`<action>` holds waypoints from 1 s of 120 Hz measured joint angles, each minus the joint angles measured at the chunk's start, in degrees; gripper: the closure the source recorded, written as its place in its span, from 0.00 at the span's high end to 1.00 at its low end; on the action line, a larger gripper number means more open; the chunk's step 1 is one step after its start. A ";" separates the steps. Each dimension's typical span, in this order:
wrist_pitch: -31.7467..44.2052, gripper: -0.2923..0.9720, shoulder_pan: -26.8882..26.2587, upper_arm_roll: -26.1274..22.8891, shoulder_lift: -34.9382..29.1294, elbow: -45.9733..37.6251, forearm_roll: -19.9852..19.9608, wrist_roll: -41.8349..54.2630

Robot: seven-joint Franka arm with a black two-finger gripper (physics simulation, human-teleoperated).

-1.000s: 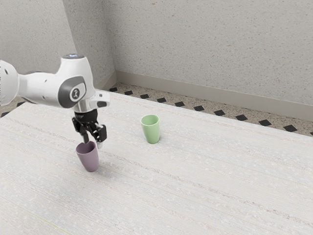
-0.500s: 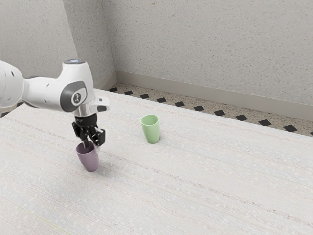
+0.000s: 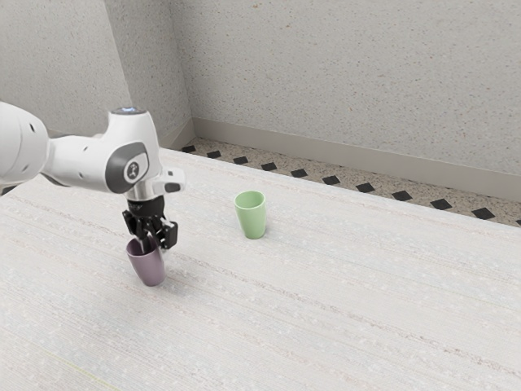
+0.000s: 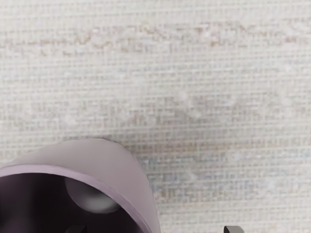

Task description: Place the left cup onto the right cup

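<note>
Presently, item one: the purple cup (image 3: 146, 265) is standing upright on the bench (image 3: 342, 285), mouth up, long axis running vertical, at the exterior view's left. The hand (image 3: 151, 240) is hovering right at its rim, pointing down, jaws spread and gripping nothing. They are apparently straddling the cup wall on the side facing the green cup (image 3: 251, 216), one jaw inside the mouth and one outside. In the wrist view the purple cup (image 4: 97, 165) is lying just under the hand, offset to one side. Item two: the green cup is standing upright, well apart, toward the exterior view's right and farther back. Judgement: the coming move is calling for a pinch on that wall, then a lift toward the green cup.
</note>
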 joint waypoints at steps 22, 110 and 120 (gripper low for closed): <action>0.20 0.33 0.00 0.00 0.22 0.00 -0.11 0.02; -0.26 0.16 0.00 0.09 -0.52 -0.35 -1.39 -0.12; -0.47 0.16 0.00 0.09 -0.80 -0.35 -1.45 -0.11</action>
